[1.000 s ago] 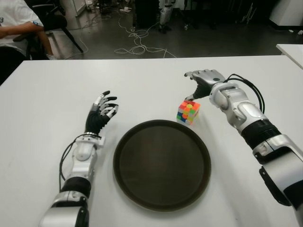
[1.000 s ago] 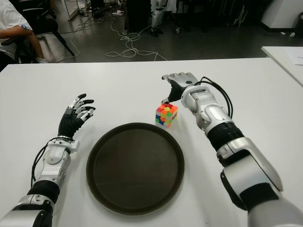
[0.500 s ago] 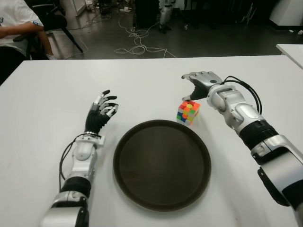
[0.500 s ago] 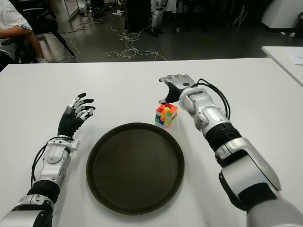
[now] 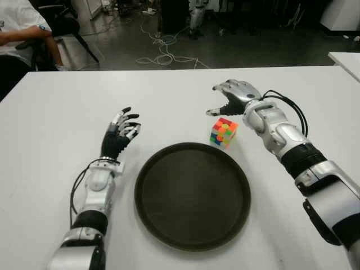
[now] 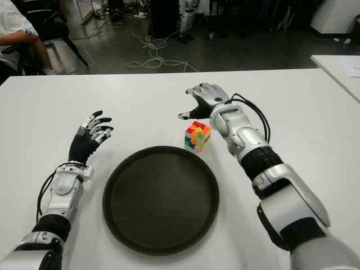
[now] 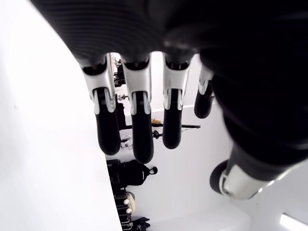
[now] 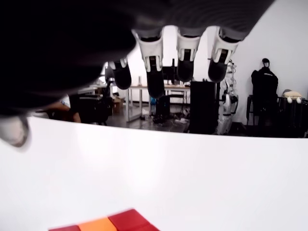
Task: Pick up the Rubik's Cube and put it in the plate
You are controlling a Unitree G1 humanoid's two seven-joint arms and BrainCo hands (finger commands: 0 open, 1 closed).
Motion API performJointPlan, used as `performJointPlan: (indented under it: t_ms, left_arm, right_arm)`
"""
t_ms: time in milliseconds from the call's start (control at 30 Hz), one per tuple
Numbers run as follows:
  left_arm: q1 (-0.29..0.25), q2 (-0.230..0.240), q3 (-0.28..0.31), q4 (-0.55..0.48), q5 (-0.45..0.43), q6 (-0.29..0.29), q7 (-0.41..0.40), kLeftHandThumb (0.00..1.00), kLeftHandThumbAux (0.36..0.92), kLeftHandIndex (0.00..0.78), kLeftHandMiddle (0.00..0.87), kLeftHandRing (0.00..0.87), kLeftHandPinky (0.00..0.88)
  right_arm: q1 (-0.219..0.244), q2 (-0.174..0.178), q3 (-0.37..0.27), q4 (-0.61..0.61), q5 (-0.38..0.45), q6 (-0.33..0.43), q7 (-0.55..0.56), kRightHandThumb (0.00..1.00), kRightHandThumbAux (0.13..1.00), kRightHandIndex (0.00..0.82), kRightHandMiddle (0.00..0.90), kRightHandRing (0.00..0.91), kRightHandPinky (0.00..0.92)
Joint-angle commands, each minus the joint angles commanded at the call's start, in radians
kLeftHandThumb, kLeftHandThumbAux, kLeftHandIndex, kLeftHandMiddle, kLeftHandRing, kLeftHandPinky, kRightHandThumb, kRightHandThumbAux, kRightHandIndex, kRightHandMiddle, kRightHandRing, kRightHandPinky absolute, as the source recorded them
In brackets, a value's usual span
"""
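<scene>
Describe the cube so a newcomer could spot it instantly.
Find the round dark plate in the middle of the white table. Just past its far right rim sits the cube, below the open right hand. It is the only multicoloured thing on the table.

No readable text, labels, brand marks or nrs anywhere in these views. Nothing legible on the table, plate, cube or either arm.
</scene>
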Motion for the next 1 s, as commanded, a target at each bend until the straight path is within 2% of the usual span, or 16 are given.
performJointPlan:
  t_ms: [167,267,833,967,1000]
  left_arm:
    - [-0.005,0.004,-0.004,0.007,0.015,0.001,0.013,0.574,0.699,0.137,0.264,0.319,0.375]
    - [-0.006,0.006,-0.007,0.008,0.022,0.003,0.019,0.571,0.700,0.135,0.260,0.318,0.380]
    - [-0.007,0.003,-0.003,0.019,0.016,0.001,0.020,0.589,0.673,0.131,0.256,0.308,0.353]
    - [-0.007,0.004,-0.002,0.019,0.016,0.001,0.019,0.587,0.675,0.134,0.259,0.312,0.355]
    - [-0.007,0.004,-0.003,0.018,0.016,0.001,0.019,0.587,0.679,0.136,0.259,0.313,0.355]
  right_arm:
    - [-0.005,0.000,0.000,0.009,0.001,-0.004,0.006,0.041,0.313,0.000,0.000,0.000,0.000]
    - [-0.005,0.001,-0.003,0.011,0.005,-0.008,0.005,0.013,0.315,0.000,0.000,0.000,0.000]
    - [0.011,0.008,-0.023,-0.019,0.022,0.020,-0.008,0.000,0.306,0.000,0.000,0.000,0.000]
    - [0.017,0.007,-0.024,-0.039,0.023,0.028,-0.007,0.000,0.327,0.000,0.000,0.000,0.000]
    - [0.017,0.007,-0.025,-0.040,0.024,0.029,-0.008,0.000,0.361,0.000,0.000,0.000,0.000]
